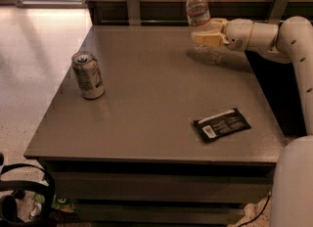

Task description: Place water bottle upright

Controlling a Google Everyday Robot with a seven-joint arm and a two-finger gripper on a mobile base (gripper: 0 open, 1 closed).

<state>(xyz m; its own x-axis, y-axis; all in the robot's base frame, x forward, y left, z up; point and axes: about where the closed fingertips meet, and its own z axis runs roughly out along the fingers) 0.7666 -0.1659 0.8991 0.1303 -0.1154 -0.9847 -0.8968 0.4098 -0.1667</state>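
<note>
The water bottle (197, 11) is clear with a white cap and a pale label. It is held nearly upright above the far right part of the grey table (146, 118). My gripper (205, 35) reaches in from the right and is shut on the bottle's lower half. The bottle's base sits a little above the tabletop, over its own shadow. The arm (274, 35) is white and stretches along the right side.
A green-and-white soda can (88, 74) stands upright at the table's left. A black flat packet (221, 124) lies near the front right. A wooden wall with metal brackets runs behind the table. Black headphones (19, 196) lie on the floor at lower left.
</note>
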